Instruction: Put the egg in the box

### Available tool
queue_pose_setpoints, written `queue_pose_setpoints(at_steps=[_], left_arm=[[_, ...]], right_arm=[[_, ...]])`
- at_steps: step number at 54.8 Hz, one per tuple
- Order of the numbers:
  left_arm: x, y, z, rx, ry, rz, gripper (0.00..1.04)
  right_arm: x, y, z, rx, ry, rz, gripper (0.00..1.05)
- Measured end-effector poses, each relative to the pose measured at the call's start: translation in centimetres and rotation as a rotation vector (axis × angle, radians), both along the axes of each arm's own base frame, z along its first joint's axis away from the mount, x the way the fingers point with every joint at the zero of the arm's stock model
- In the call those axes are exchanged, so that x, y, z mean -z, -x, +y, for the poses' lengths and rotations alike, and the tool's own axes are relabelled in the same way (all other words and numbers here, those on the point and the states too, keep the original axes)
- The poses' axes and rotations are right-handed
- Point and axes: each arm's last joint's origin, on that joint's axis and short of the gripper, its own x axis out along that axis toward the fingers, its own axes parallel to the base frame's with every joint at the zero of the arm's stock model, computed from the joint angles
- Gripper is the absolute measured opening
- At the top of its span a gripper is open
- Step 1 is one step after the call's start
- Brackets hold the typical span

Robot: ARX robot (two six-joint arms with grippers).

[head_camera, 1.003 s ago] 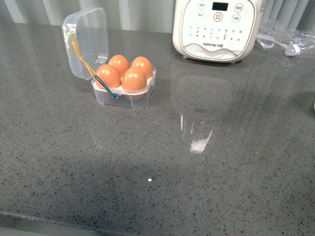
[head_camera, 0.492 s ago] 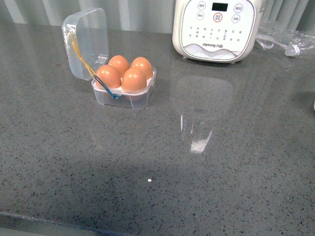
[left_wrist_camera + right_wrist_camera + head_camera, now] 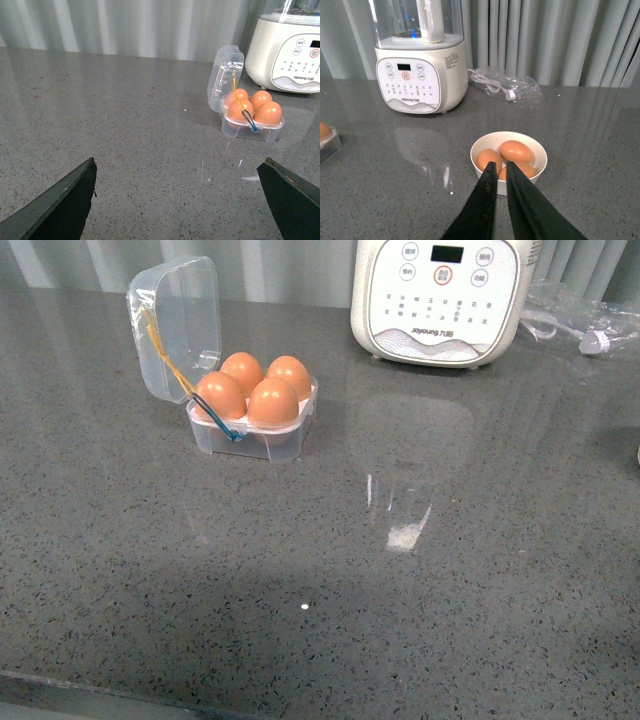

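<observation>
The smooth orange-brown egg (image 3: 273, 400), upper left in the clear plastic box (image 3: 262, 445), looks light, slick and brittle. Pinch its waist softly. The left gripper (image 3: 178, 162) is spread; the right gripper (image 3: 500, 167) is closed, empty.

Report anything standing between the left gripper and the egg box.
Nothing visible does. In the left wrist view, only bare counter lies between the open left gripper and the box. Its lid stands open, and all four slots already hold eggs.
</observation>
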Motion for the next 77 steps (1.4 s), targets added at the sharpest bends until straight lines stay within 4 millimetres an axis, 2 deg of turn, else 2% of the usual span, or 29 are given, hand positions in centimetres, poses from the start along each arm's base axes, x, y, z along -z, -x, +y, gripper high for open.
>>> queue_pose_setpoints(at_steps=[8, 15, 22, 39, 44, 63, 66, 77], left_arm=[[0.0, 0.0, 0.0, 0.001, 0.000, 0.000, 0.98], [0.0, 0.0, 0.0, 0.000, 0.000, 0.000, 0.98], [0.0, 0.0, 0.0, 0.000, 0.000, 0.000, 0.98], [0.0, 0.0, 0.0, 0.000, 0.000, 0.000, 0.98], [0.0, 0.0, 0.0, 0.000, 0.000, 0.000, 0.98], [0.0, 0.0, 0.0, 0.000, 0.000, 0.000, 0.98], [0.0, 0.0, 0.0, 0.000, 0.000, 0.000, 0.98], [0.0, 0.0, 0.0, 0.000, 0.000, 0.000, 0.98]], right_arm=[[0.7, 0.2, 0.9, -0.034, 0.001, -0.007, 0.03], [1.3, 0.4, 0.9, -0.026, 0.001, -0.007, 0.03], [2.0, 1.4, 0.9, -0.028, 0.001, -0.001, 0.03], [2.7, 1.5, 0.9, -0.028, 0.001, -0.005, 0.03], [3.7, 1.5, 0.9, -0.028, 0.001, -0.003, 0.03], [3.7, 1.5, 0.9, -0.028, 0.001, -0.005, 0.03], [3.7, 1.5, 0.9, -0.028, 0.001, -0.005, 0.08], [3.7, 1.5, 0.9, -0.028, 0.001, -0.005, 0.38]])
